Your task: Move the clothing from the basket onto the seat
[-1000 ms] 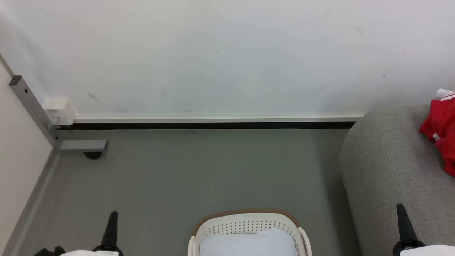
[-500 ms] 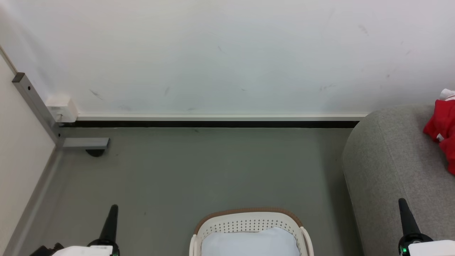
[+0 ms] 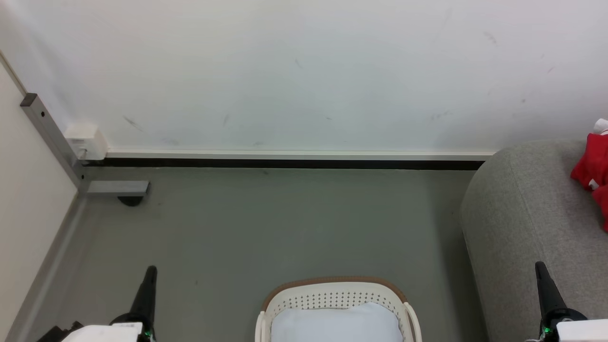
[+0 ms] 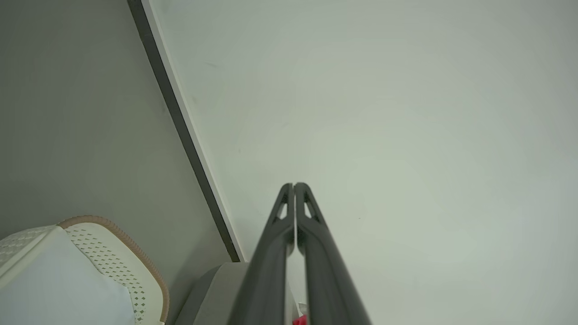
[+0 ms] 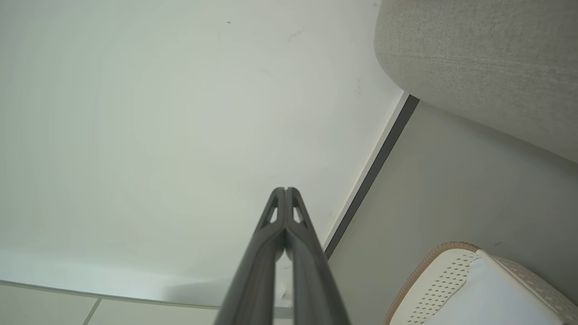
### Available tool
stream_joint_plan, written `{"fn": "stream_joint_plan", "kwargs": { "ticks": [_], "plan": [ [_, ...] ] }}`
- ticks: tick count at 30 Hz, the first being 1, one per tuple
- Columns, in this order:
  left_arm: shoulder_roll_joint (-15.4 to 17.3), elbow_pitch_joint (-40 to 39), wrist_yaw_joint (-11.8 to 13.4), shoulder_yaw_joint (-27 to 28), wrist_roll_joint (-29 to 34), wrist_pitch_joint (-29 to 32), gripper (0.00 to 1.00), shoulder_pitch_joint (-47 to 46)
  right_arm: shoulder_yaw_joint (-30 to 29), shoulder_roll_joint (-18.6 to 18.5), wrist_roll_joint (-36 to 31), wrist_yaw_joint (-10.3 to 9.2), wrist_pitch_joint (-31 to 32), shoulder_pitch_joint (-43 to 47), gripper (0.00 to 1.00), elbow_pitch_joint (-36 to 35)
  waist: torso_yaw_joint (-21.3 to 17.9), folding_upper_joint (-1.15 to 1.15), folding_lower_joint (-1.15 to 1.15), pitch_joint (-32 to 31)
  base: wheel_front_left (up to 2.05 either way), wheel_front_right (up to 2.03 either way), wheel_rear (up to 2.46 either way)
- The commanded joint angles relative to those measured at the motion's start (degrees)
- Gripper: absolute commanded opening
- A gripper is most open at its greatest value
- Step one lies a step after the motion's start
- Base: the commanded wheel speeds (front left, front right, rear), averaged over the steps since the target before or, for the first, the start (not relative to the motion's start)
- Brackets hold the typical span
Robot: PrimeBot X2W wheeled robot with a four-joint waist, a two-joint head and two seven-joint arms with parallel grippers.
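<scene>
Clothing point(image 3: 593, 171) sits on the seat point(image 3: 522, 213) already, far-right of your right gripper point(image 3: 540, 269), the nearer one; both it and the left gripper point(image 3: 151, 273) are clenched, empty.

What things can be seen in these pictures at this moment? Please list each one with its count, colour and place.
bright red soft fabric clothing with white trim: one heap, red, on the sofa at the right edge
oval perforated plastic basket with brown rim: one, cream-white, on the floor, bottom centre
plain flat pad: one, pale white, inside the basket
large fabric-upholstered sofa: one, light grey, right side
angled metal frame: one, grey, left corner
small wall box: one, white, beside the frame
floor: grey-green
wall: white, black skirting below
left gripper: one, dark, shut and empty, lower left
right gripper: one, dark, shut and empty, lower right
</scene>
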Motion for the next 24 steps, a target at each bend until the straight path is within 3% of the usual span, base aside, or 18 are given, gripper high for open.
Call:
{"fn": "stream_joint_plan", "kwargs": {
  "ticks": [1, 24],
  "plan": [
    [0.51, -0.40, -0.43, 0.25, -1.66, 0.38, 0.00, -0.78, -0.20, -0.59, 1.26, -0.09, 0.48, -1.20, 0.00, -0.38, 0.06, 0.00, 0.00, 0.03, 0.00, 0.00, 0.00],
    [0.58, -1.22, -1.05, 0.65, -10.99, 2.82, 0.00, -1.68, -1.19, -0.63, 10.93, -0.12, 2.82, -1.82, 0.00, -1.11, 0.99, 0.00, 0.00, 0.54, 0.00, 0.00, 0.00]
  ]
}}
